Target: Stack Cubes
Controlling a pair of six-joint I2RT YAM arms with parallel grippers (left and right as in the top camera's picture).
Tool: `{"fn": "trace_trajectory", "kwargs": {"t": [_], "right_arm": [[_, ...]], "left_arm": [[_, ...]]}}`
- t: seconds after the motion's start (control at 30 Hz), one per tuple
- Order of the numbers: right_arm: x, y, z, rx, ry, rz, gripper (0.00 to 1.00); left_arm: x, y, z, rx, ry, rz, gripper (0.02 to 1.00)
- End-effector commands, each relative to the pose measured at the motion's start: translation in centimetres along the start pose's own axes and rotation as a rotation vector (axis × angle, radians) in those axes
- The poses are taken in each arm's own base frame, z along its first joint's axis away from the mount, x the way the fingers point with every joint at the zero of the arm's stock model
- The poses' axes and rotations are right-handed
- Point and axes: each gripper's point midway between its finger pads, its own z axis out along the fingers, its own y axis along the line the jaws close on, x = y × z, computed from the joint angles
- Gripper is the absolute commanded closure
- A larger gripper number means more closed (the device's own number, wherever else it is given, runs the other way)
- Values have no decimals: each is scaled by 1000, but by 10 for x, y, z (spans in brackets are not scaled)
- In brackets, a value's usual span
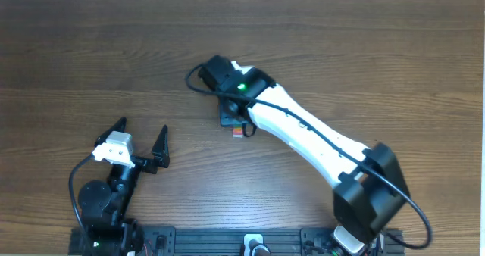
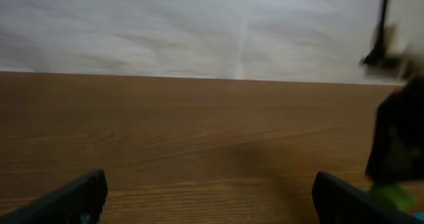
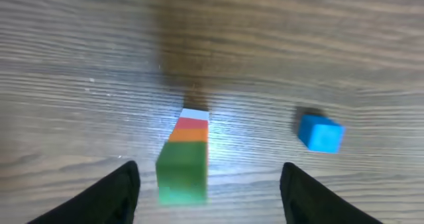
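Cubes (image 3: 183, 159) stood stacked at 3 o'clock from your spread left gripper (image 1: 142, 126). Your right gripper (image 3: 209, 168), jaws apart, hung over them; you'd have done best rising straight, then fetching the blue cube (image 3: 320, 133).

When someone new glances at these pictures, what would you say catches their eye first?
The stack of cubes stands out most: green on top with orange and red beneath, standing mid-table on the wooden table. The right gripper hangs over it, its fingers wide open. A lone blue cube sits apart from the stack, and the left gripper hangs open near its own arm's base.
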Motion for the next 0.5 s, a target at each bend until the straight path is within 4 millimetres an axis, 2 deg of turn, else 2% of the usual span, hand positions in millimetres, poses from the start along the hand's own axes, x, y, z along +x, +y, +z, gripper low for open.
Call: {"fn": "trace_trajectory", "kwargs": {"t": [0.03,0.1,0.2,0.3,0.5], "right_arm": [[-23,-24,-60,-52,-130,46,334],[-19,-39,-69,-43,-128,64,334],[-8,-60,-66,-5,-89,89,334],[12,-75,-44,41,-14,98,336],[47,-85,10,52,77,102,343]], "left_arm": [[2,1,0,1,-4,15,18],[2,0,0,1,-4,15,23],[2,1,0,1,-4,15,18],[2,1,0,1,-4,15,20],[2,1,0,1,-4,15,20]]}}
